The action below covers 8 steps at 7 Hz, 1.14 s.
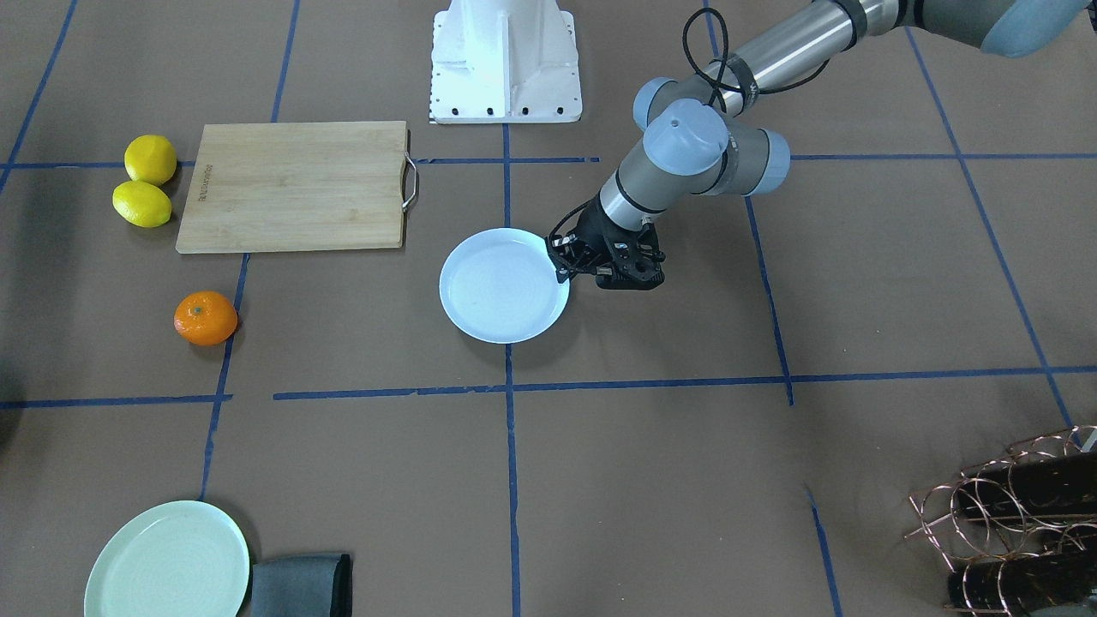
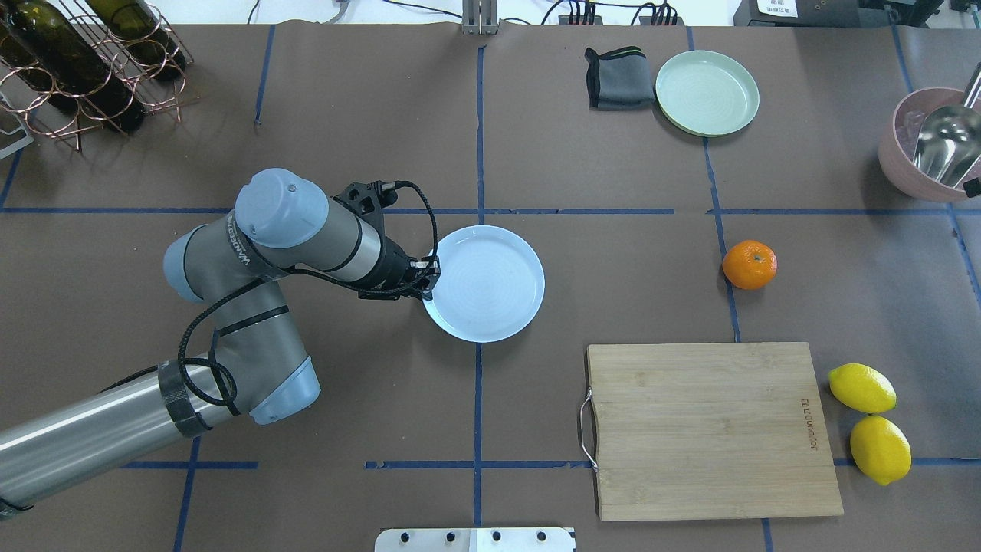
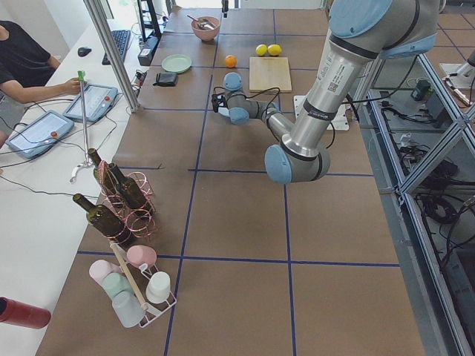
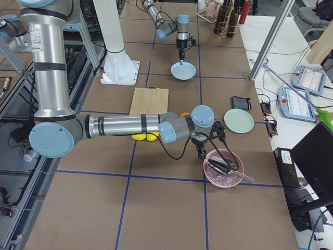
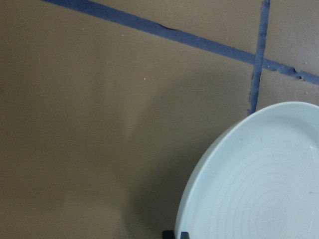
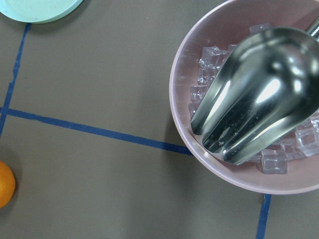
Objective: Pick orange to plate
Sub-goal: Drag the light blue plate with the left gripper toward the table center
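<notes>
The orange [image 1: 206,318] lies alone on the brown table, in the overhead view [image 2: 749,264] far to the right of the plate; its edge also shows in the right wrist view [image 6: 5,184]. The pale blue-white plate [image 1: 504,287] is held slightly raised near the table's middle [image 2: 484,282] with nothing on it. My left gripper [image 1: 561,261] is low at the plate's rim [image 5: 259,184] and looks shut on it. My right gripper [image 4: 201,154] hangs beside the pink bowl, a short way from the orange; it is open.
A wooden cutting board [image 2: 713,429] with two lemons [image 2: 862,388] beside it lies near the robot's right. A mint-green plate [image 2: 707,92] and grey cloth [image 2: 617,77] are at the far side. A pink bowl [image 6: 199,149] holds ice and a metal scoop. A wine rack [image 2: 77,69] stands far left.
</notes>
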Available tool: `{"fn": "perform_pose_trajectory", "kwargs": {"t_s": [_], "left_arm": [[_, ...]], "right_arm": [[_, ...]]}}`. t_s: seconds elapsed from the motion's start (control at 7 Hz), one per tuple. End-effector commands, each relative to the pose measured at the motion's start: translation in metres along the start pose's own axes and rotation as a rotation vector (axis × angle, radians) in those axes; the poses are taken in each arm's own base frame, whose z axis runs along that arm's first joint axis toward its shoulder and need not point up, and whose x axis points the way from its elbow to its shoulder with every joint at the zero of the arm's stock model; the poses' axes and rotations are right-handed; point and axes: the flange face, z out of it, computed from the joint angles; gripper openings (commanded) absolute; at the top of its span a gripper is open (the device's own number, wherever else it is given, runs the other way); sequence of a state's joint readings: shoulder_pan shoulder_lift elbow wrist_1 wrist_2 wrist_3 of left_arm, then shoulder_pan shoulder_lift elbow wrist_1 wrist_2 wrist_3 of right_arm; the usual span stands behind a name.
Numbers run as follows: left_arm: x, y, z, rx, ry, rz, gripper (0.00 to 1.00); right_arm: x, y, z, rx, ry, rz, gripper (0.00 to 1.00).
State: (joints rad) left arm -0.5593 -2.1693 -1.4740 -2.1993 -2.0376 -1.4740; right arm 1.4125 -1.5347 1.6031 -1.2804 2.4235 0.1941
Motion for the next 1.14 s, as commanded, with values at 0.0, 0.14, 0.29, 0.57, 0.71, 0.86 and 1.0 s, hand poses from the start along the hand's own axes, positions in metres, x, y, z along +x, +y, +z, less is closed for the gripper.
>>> {"fn": "perform_pose_trajectory", "kwargs": {"t_s": [0.0, 0.14, 0.29, 0.57, 0.71, 0.86, 1.0], "left_arm": [[-0.003, 0.008, 0.009, 0.005, -0.010, 0.007, 0.40], [0.000, 0.008, 0.006, 0.015, -0.005, 0.010, 0.48], [0.011, 0.011, -0.010, 0.022, 0.027, 0.023, 0.70], [0.029, 0.005, -0.058, 0.064, 0.103, 0.038, 0.92], [0.027, 0.002, -0.073, 0.079, 0.120, 0.039, 0.98], [0.027, 0.002, -0.074, 0.080, 0.119, 0.038, 0.99], [0.027, 0.001, -0.074, 0.082, 0.119, 0.038, 0.99]], "right_arm": [[-0.012, -0.006, 0.003, -0.001, -0.008, 0.030, 1.00], [-0.029, -0.008, 0.007, -0.008, -0.017, 0.040, 1.00], [-0.055, -0.012, 0.007, -0.005, -0.030, 0.059, 1.00], [-0.135, -0.010, 0.021, -0.036, -0.069, 0.128, 1.00], [-0.189, -0.020, 0.032, -0.038, -0.073, 0.158, 1.00], [-0.237, -0.020, 0.056, -0.007, -0.010, 0.208, 1.00], [-0.282, -0.021, 0.081, 0.023, 0.030, 0.228, 1.00]]}}
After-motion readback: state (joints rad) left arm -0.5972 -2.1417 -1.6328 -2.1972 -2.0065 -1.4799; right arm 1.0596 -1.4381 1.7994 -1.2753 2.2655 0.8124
